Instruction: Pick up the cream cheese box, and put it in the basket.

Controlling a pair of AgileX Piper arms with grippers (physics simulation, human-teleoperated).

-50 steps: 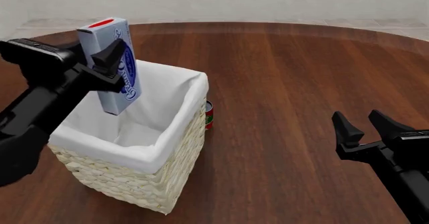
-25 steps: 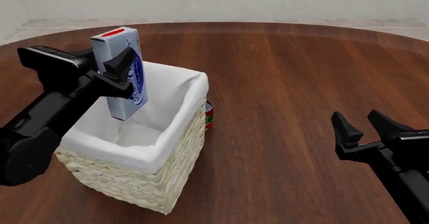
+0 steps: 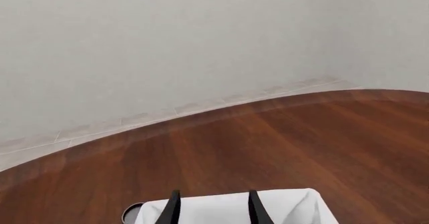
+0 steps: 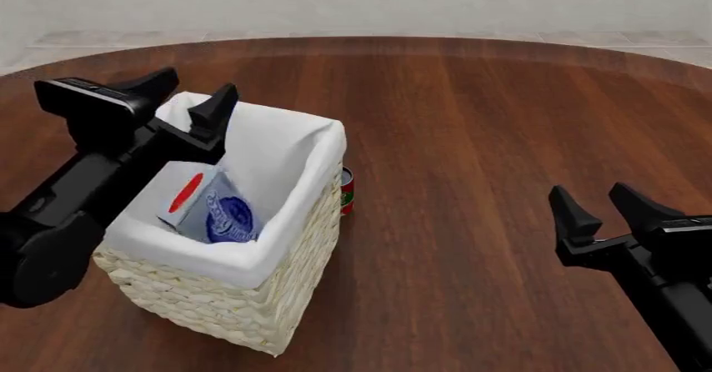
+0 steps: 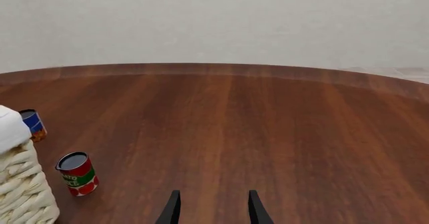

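Note:
The cream cheese box [image 4: 209, 208] lies tilted inside the basket [image 4: 200, 293], its red mark and blue oval logo facing up against the white liner. My left gripper [image 4: 189, 98] hangs open over the basket's far rim, nothing between its fingers; in the left wrist view its fingertips [image 3: 173, 209] frame the liner's edge [image 3: 282, 206]. My right gripper [image 4: 606, 207] stands open at the near right, far from the basket, and the right wrist view shows its fingertips [image 5: 255, 210] over bare table.
A small red-green can [image 5: 77, 174] stands on the table just right of the basket [image 5: 20, 196], partly hidden behind it in the front view [image 4: 347, 192]. A second small can [image 5: 32, 124] with blue and orange label stands beyond the basket. The wooden table [image 4: 501, 122] is round.
The left gripper has opened and let go of the cream cheese box, which dropped from above the rim into the basket. The right arm has not moved.

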